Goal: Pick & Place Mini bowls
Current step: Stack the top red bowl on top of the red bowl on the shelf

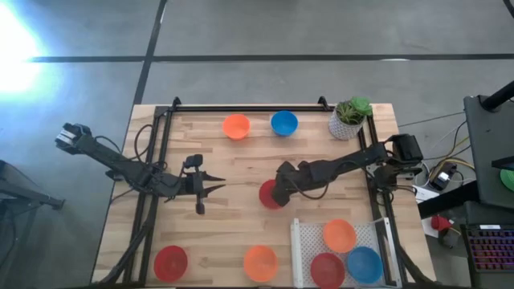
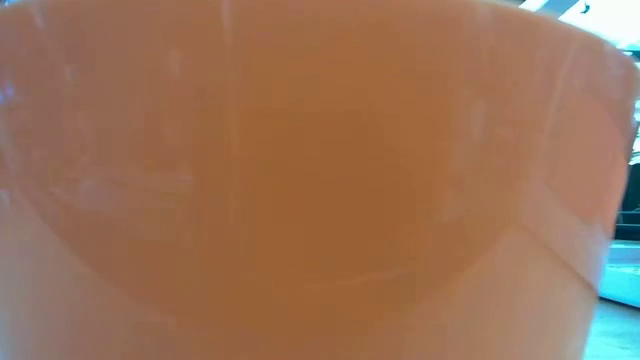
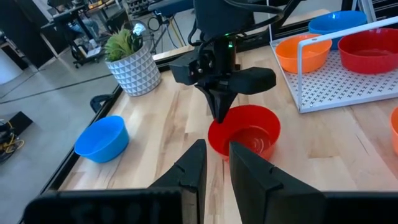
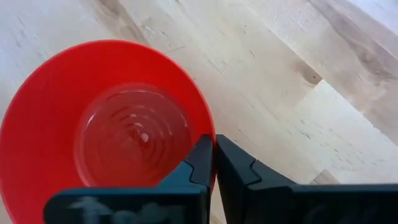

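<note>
Right wrist view: hand (image 4: 214, 163) pinching glossy red bowl (image 4: 106, 124) rim.

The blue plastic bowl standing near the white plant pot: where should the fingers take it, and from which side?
Probably at the rim, from above. The blue plastic bowl stands upright, mouth open, so one finger can go inside its thin wall and one outside. The side toward the middle of the table has more room.

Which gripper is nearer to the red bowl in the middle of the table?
Right. The right gripper is shut on the rim of the red bowl. The left gripper sits apart from it, to its left in the high view, pointing toward it.
</note>
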Action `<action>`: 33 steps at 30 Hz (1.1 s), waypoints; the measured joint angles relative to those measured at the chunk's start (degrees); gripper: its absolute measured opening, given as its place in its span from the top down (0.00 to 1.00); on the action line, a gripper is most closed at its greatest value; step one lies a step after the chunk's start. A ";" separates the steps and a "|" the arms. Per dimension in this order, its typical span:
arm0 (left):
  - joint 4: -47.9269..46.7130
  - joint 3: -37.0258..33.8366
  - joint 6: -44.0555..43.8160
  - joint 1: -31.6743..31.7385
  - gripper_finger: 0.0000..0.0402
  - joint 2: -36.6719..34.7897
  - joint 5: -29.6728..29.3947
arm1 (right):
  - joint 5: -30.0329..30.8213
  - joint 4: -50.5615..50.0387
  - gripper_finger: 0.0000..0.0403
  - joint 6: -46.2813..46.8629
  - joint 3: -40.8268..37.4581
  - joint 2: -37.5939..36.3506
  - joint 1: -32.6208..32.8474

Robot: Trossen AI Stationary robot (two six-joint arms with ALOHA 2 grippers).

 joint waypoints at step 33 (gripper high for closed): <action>0.03 0.00 0.48 0.00 0.84 0.00 -0.02 | -1.90 2.07 0.80 1.75 -0.72 2.46 0.02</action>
